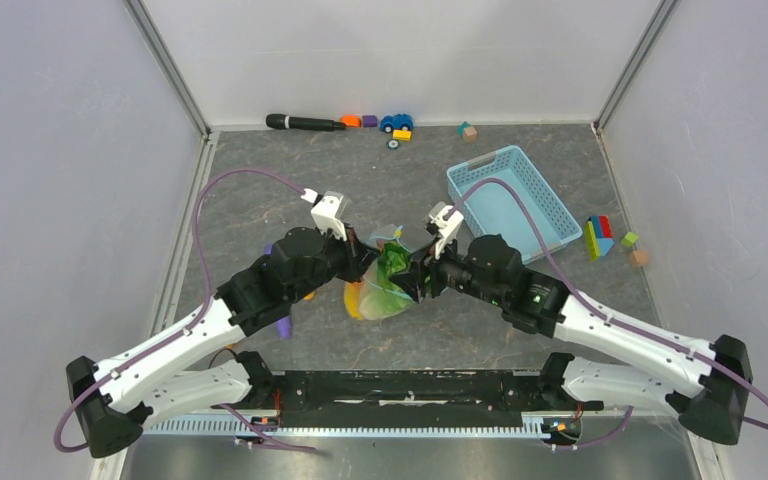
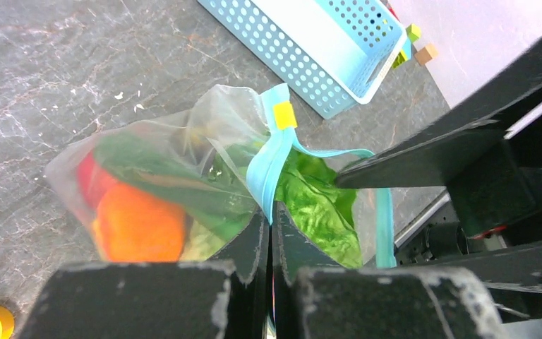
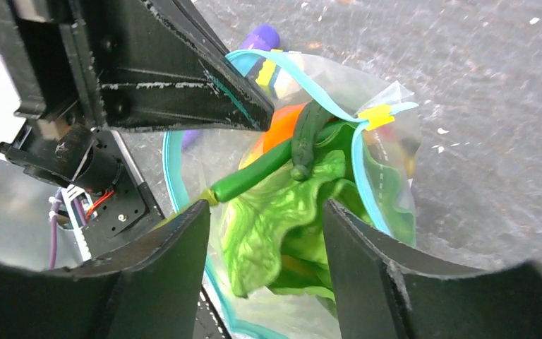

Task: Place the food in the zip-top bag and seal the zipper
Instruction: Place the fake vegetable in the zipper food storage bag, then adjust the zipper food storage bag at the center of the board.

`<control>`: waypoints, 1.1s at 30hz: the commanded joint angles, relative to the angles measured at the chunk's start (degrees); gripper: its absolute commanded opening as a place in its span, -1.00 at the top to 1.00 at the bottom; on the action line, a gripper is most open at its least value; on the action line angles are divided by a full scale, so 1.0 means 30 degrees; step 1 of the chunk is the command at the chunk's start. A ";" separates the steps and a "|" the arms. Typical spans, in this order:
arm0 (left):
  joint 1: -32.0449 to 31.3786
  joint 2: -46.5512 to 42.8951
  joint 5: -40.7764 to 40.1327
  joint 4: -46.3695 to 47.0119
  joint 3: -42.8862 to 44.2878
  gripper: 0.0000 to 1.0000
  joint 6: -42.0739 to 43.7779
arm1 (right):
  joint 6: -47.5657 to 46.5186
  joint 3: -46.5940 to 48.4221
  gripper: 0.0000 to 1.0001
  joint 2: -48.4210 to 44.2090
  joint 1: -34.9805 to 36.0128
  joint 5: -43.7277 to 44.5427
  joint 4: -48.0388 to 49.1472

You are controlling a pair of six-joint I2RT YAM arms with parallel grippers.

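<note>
Left gripper (image 2: 269,229) is clamped shut on the zipper (image 2: 272,159), which runs toward 12 o'clock. Right gripper (image 3: 265,208), jaws apart and holding nothing, straddles the lettuce (image 3: 275,247) in the zip-top bag (image 1: 385,300), with the yellow tab (image 3: 375,115) at 1 o'clock.

Showing a dark grey marbled tabletop (image 1: 260,190). Lying along its top edge, a black cylindrical stick (image 1: 305,122), a small orange block (image 1: 350,121) and a blue toy car (image 1: 396,122). Sitting at upper right, a light-blue lattice plastic basket (image 1: 550,205); just right of it, a multicoloured block stack (image 1: 598,238). Resting at centre, a clear plastic bag (image 1: 385,295) bulging with toy food.
</note>
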 commanded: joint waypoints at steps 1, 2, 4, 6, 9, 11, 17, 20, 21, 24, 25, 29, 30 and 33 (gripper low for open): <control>-0.0029 -0.0805 -0.1314 0.1673 0.0328 0.96 -0.0798 | -0.1470 0.0387 -0.41 -0.1842 0.0097 0.1278 -0.0867; -0.0024 -0.0841 -0.1352 0.1583 0.0370 0.96 -0.0806 | -0.1567 0.0283 -0.46 -0.2190 0.0097 0.1791 -0.1145; -0.0014 -0.0882 -0.1372 0.1502 0.0432 0.96 -0.0775 | -0.1334 0.0055 -0.57 -0.2995 0.0096 0.3174 -0.1757; -0.0029 -0.0850 -0.1360 0.1443 0.0445 0.96 -0.0784 | -0.0882 -0.0294 -0.69 -0.3706 0.0105 0.4355 -0.2066; -0.0026 -0.0842 -0.1384 0.1398 0.0461 0.96 -0.0813 | -0.0388 -0.0844 -0.78 -0.4702 0.0086 0.5618 -0.2345; -0.0030 -0.0835 -0.1380 0.1325 0.0462 0.96 -0.0827 | 0.0324 -0.1455 -0.84 -0.5175 0.0092 0.6733 -0.2438; -0.0029 -0.0930 -0.1229 0.1237 0.0463 0.96 -0.0717 | 0.2093 -0.2627 -0.80 -0.5263 -0.0176 0.8213 -0.2621; -0.0029 -0.0957 -0.1236 0.1266 0.0376 0.96 -0.0728 | 0.3311 -0.3029 -0.76 -0.4853 -0.0523 0.9087 -0.2614; -0.0037 -0.0983 -0.1213 0.1288 0.0348 0.96 -0.0749 | 0.3720 -0.3093 -0.75 -0.4640 -0.0609 0.9496 -0.2600; -0.0029 -0.1010 -0.1184 0.1223 0.0308 0.96 -0.0715 | 0.4049 -0.3187 -0.66 -0.4106 -0.0946 0.9801 -0.2007; -0.0026 -0.1013 -0.1197 0.1181 0.0315 0.96 -0.0698 | 0.4022 -0.3225 -0.63 -0.3958 -0.1051 0.9597 -0.1709; -0.0028 -0.1188 -0.1171 0.1149 0.0202 0.96 -0.0641 | 0.4042 -0.3402 -0.47 -0.3370 -0.1323 0.8690 -0.0811; -0.0029 -0.1260 -0.1134 0.1177 0.0171 0.96 -0.0621 | 0.4042 -0.3452 -0.36 -0.3225 -0.1387 0.8422 -0.0706; -0.0044 -0.1354 -0.1016 0.1207 0.0140 0.96 -0.0566 | 0.4022 -0.3699 -0.08 -0.2880 -0.1614 0.7333 0.0044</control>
